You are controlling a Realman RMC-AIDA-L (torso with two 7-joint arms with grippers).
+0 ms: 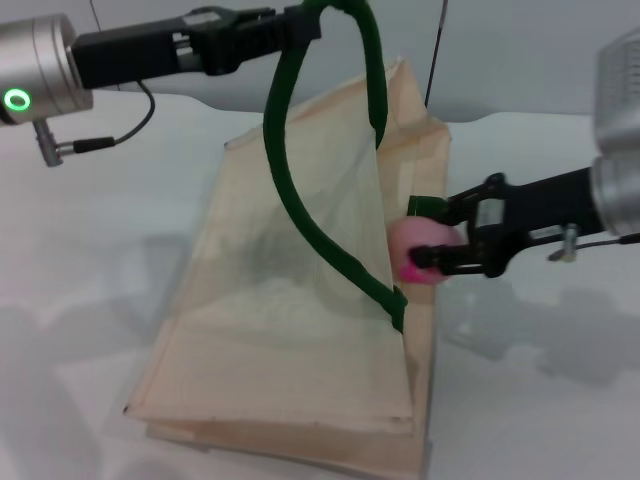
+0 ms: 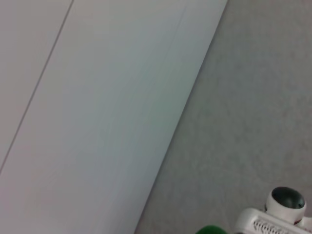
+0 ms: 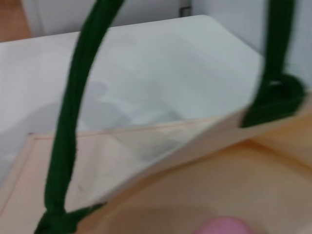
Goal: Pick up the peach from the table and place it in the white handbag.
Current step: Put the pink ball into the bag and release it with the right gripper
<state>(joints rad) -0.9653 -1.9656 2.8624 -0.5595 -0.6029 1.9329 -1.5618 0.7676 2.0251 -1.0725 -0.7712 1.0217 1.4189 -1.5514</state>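
Holding the peach (image 1: 422,249) tight in my right claw (image 1: 440,252), I keep it at the bag's (image 1: 300,330) open side. My left claw (image 1: 300,22) pinches a green handle (image 1: 290,190) up high.

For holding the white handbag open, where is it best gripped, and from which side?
By the dark green handle, near the top of its loop, from the robot's left, as the left gripper does. Lifting it raises one panel of the white handbag and opens the mouth toward the right gripper carrying the peach.

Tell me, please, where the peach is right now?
In the head view, the peach sits in the right gripper at the white handbag's open right edge, above the table.
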